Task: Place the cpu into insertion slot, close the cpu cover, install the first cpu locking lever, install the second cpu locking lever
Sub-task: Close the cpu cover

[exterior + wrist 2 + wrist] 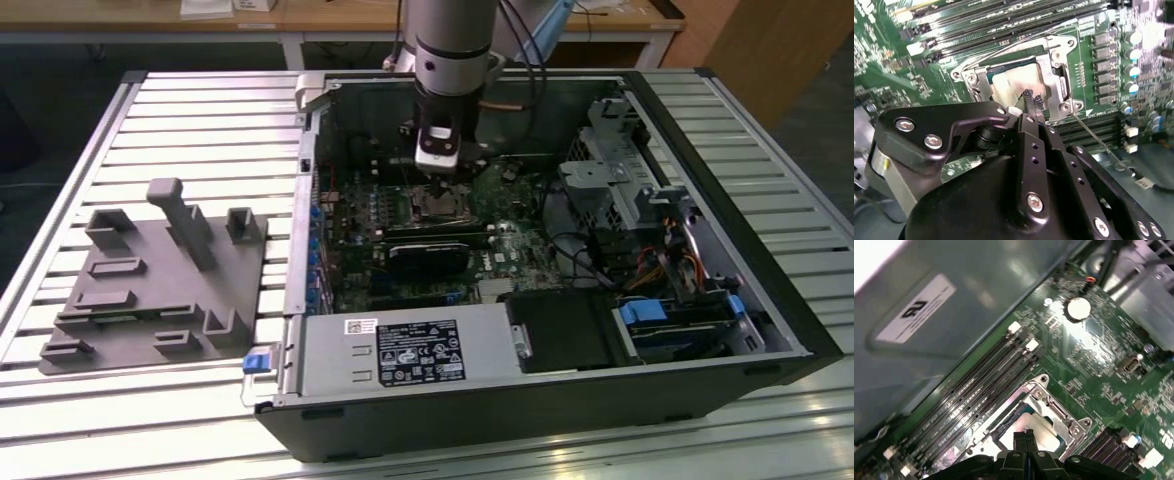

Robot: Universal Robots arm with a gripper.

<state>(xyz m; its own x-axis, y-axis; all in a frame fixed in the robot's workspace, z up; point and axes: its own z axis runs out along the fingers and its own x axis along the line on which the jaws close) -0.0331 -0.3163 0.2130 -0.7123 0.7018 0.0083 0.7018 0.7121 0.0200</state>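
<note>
My gripper [442, 178] hangs inside the open computer case, right over the insertion slot [438, 203]. In both wrist views the two black fingertips [1032, 101] are pressed together with nothing seen between them, just above the cpu [1009, 82]. The cpu [1043, 432] lies flat in the slot, pale silver-beige face up. The cpu cover [1056, 75], a silver frame with a square cut-out, lies down around it; in the first wrist view it is the cpu cover [1056, 410]. A thin wire locking lever [1099, 140] slants away from the socket's corner. Another wire lever [1004, 49] runs along the far side.
Long black memory slots [979, 390] run beside the socket. A black card [430, 258] sits nearer the case front, with a power supply [400, 350] beyond it. A drive cage and cables [614, 185] fill the exterior view's right. A grey fixture tray [147, 275] rests on the table outside.
</note>
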